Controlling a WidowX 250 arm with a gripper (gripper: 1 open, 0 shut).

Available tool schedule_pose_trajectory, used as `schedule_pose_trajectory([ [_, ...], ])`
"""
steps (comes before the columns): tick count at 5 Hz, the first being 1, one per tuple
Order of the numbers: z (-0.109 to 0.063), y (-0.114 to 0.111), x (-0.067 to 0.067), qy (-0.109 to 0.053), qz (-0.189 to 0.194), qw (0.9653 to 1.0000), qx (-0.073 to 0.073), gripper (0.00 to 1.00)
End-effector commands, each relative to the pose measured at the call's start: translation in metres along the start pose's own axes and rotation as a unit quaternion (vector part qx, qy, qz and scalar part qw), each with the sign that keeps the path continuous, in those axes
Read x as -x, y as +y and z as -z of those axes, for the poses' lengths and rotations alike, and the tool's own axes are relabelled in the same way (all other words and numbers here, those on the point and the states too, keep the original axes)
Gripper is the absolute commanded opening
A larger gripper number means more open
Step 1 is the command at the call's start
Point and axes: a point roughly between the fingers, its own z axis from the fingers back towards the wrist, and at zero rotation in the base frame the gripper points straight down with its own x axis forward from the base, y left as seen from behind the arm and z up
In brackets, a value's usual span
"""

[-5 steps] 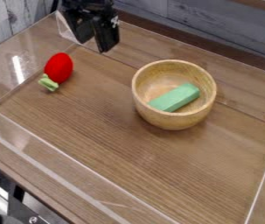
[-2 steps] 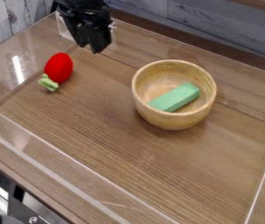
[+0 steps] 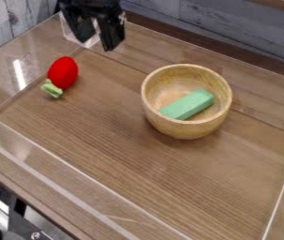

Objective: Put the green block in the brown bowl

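The green block lies inside the brown bowl, so the job looks done; the gripper, well apart from the bowl, has its fingers spread, holding nothing.

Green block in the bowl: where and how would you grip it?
I'd pinch the green block mid-length across its narrow width, coming from above. It's an elongated bar lying diagonally inside the brown bowl, whose raised wall probably makes a low side approach awkward; its upper end sits near the wall, so the middle looks safest.
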Motion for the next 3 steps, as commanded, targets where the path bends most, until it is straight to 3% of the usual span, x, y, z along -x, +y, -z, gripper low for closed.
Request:
schedule_pose_trajectory([
  [1, -0.019, -0.008, -0.008, -0.038, -0.023, 0.9989, -0.012, 1.0],
  [2, -0.011, -0.01, -0.007, -0.032, -0.033, 0.9989, -0.012, 1.0],
  [3, -0.008, -0.014, -0.008, -0.019, 0.02, 0.9996, 0.004, 1.0],
])
